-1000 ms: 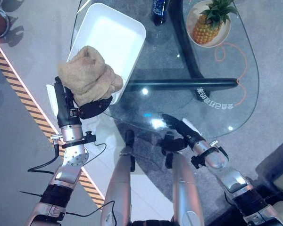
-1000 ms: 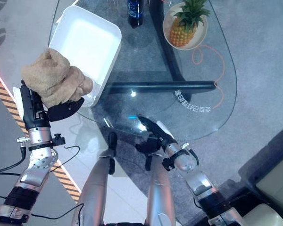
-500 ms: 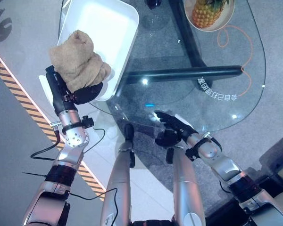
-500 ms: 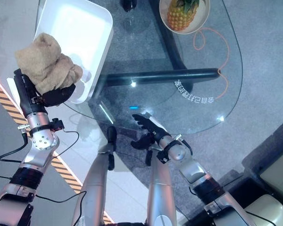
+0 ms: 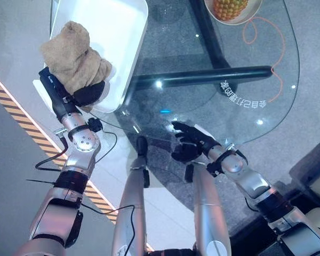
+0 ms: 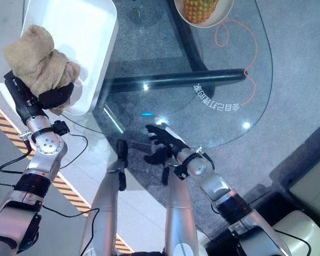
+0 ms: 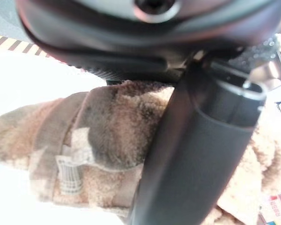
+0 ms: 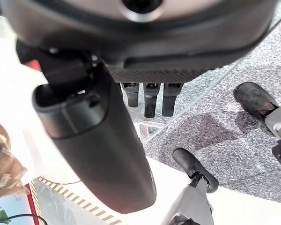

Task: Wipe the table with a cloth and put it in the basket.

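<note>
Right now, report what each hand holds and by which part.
The left hand clutches the bunched tan cloth from beneath, at the white basket's near edge. The right hand holds nothing.

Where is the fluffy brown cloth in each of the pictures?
Left eye view: the fluffy brown cloth sits upper left, held in the left hand over the white rectangular basket's near edge.
Right eye view: the cloth is upper left again, at the same basket edge.
Left wrist view: it spreads across the middle, behind the dark thumb.
Right wrist view: a brown bit at the lower left edge may be it.
Shared landmark: the white basket.
</note>
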You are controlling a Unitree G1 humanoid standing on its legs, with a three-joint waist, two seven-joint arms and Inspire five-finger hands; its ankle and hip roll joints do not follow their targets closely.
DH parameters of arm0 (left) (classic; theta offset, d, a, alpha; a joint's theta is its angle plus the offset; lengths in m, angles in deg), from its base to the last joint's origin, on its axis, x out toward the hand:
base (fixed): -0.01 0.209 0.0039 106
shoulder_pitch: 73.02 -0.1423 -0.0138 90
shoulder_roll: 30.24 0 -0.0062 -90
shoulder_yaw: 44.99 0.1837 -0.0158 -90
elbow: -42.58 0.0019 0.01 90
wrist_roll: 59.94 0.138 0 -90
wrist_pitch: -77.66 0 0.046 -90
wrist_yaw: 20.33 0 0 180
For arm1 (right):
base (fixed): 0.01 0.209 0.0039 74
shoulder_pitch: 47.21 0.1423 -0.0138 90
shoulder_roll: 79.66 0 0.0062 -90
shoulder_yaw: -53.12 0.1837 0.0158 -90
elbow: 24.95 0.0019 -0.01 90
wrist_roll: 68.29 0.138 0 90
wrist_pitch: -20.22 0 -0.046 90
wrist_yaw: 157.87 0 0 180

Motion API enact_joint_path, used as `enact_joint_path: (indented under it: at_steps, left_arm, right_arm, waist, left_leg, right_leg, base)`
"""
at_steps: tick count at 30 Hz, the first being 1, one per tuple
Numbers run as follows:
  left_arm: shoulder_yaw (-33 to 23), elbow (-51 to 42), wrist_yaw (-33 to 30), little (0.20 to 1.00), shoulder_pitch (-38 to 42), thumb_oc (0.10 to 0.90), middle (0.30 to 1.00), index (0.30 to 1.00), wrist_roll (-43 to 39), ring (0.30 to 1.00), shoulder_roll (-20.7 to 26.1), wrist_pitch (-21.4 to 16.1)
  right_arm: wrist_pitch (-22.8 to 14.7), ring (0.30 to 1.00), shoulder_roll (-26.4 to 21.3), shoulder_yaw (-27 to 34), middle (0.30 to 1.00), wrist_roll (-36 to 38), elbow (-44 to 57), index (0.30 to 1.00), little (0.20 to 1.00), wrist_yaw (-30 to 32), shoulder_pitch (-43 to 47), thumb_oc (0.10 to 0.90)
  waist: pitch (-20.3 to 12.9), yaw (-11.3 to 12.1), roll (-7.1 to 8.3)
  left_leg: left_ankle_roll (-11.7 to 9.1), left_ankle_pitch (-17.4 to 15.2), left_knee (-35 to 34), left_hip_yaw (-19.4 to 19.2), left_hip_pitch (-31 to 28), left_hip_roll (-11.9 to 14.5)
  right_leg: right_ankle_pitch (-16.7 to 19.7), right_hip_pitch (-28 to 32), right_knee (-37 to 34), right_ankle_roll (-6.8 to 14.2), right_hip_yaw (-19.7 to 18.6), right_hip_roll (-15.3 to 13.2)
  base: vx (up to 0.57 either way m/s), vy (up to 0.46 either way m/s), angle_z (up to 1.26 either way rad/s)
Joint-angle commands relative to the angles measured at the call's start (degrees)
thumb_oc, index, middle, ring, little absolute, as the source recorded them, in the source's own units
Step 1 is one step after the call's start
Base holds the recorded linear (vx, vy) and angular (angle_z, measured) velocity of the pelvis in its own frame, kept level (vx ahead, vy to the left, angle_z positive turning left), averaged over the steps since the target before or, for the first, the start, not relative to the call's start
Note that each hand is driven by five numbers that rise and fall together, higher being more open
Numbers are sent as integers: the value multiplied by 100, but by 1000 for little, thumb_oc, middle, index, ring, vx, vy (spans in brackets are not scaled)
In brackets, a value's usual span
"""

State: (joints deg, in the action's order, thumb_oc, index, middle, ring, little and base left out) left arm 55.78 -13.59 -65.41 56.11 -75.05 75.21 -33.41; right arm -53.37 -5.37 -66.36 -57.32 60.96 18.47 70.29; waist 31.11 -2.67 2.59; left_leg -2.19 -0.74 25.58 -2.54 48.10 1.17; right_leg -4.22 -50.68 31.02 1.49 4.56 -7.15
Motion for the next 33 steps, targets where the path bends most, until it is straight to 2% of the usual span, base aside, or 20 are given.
enact_joint_path:
  at_steps: [1,5,11,24,25,30,33]
  left_arm:
    - [-216,-213,-124,200,474,100,300,300,-104,300,583,-291]
    - [-147,62,-9,200,637,100,300,300,-534,300,657,-142]
    - [88,744,320,200,1103,100,300,300,-1069,300,822,442]
    - [445,1706,869,200,1812,100,300,300,-1496,300,921,918]
    - [457,1783,958,900,1837,800,900,900,-1446,900,924,938]
    - [484,1829,972,900,1860,800,900,900,-1401,900,947,1023]
    - [480,1872,815,900,1886,800,900,900,-1373,900,982,933]
  right_arm:
    - [-168,900,-36,-149,900,226,290,900,900,2,-77,800]
    - [-214,900,-29,-160,900,249,200,900,900,-23,-24,800]
    - [-219,900,-78,-244,900,421,62,900,900,-32,183,800]
    - [-417,900,-75,-463,900,659,-273,900,900,19,524,800]
    - [-429,900,-67,-470,900,655,-291,900,900,10,534,800]
    - [-423,900,-76,-456,900,647,-261,900,900,-8,522,800]
    - [-429,900,-88,-428,900,680,-222,900,900,13,522,800]
  waist:
    - [-132,-24,53]
    - [-132,-64,125]
    - [-132,-139,276]
    - [-132,-232,407]
    - [-132,-237,409]
    - [-132,-243,409]
    - [-132,-238,411]
  left_leg:
    - [356,-206,184,-358,51,-218]
    - [359,-218,181,-380,73,-194]
    - [337,-201,202,-359,181,-141]
    - [319,-235,212,-324,328,-136]
    - [319,-238,210,-321,325,-144]
    - [319,-235,187,-333,295,-148]
    - [319,-239,168,-316,267,-163]
  right_leg:
    - [437,135,-590,54,-56,318]
    - [464,136,-643,70,-52,332]
    - [552,72,-696,104,-66,376]
    - [640,-84,-765,135,-52,399]
    - [639,-80,-770,133,-53,402]
    - [636,-59,-776,133,-48,408]
    - [616,-31,-780,126,-18,406]
  base:
    - [13,23,-4]
    - [6,17,-4]
    - [6,7,-5]
    - [0,1,-1]
    - [0,0,0]
    - [0,0,0]
    - [0,0,0]
